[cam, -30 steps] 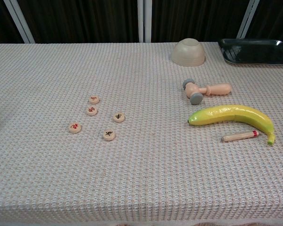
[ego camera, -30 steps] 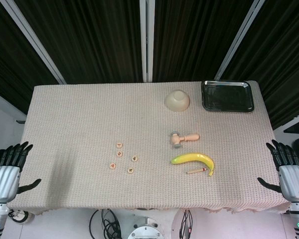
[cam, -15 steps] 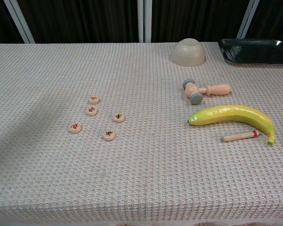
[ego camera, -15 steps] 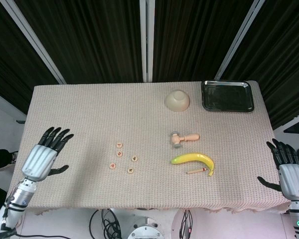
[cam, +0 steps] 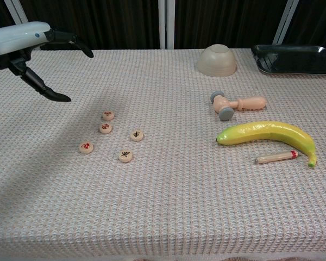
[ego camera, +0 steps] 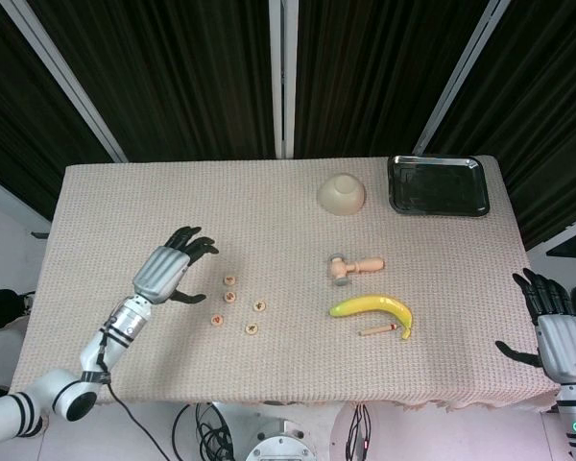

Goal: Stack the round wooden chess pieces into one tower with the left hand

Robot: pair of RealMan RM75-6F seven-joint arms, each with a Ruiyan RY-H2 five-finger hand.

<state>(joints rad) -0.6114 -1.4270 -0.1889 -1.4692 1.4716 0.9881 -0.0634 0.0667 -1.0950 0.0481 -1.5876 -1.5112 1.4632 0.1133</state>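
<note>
From the head camera, the left robot hand [ego camera: 168, 271] hovers over the cloth-covered desk [ego camera: 125, 202], fingers spread and holding nothing, with the five round wooden chess pieces [ego camera: 236, 302] lying flat and unstacked just to its right. Farther right of that hand lie a toy mallet [ego camera: 353, 267], a banana [ego camera: 372, 308] and a small wooden stick [ego camera: 384, 329], while an upturned bowl [ego camera: 341, 194] and a dark tray [ego camera: 438, 185] sit at the far side. The right robot hand [ego camera: 557, 331] waits off the desk's right edge, fingers apart and empty. From the chest camera, the left robot hand [cam: 27, 46] enters at upper left, its dark fingers [cam: 46, 89] splayed above the cloth; the chess pieces [cam: 111, 137] rest separately below and to its right, each apart from the others, with the banana [cam: 269, 133] well beyond them.
</note>
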